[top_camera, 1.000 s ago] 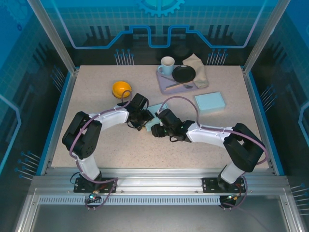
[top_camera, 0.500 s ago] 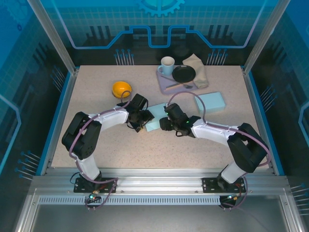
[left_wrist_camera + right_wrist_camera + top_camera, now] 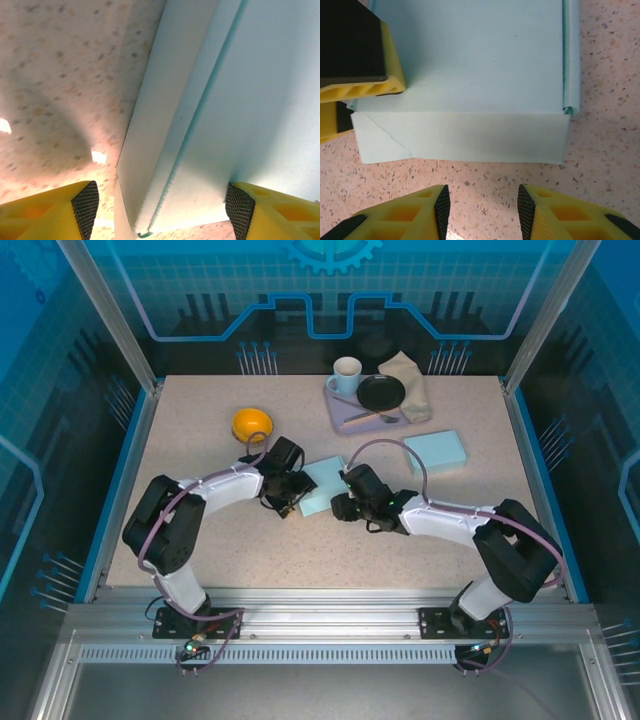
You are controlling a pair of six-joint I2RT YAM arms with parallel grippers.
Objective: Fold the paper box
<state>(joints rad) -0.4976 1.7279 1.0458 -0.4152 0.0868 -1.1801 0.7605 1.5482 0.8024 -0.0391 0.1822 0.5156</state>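
The right fingers (image 3: pixel 415 212) have drawn back from the pale blue paper box (image 3: pixel 322 483). They now stand spread and empty over the speckled beige surface (image 3: pixel 200 440), just short of the box's near flap. The left fingers (image 3: pixel 55 210), wider than a second ago, straddle the box's edge flap without pinching it. The box lies mid-surface between the arms, seemingly released between folds.

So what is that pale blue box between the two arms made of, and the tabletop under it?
The box looks like thin matte card or stiff paper: it has sharp fold lines, a creased corner flap and no shine. The tabletop looks like speckled beige stone-effect laminate or composite, smooth with a faint sheen. Its look leaves open which of the two it is.
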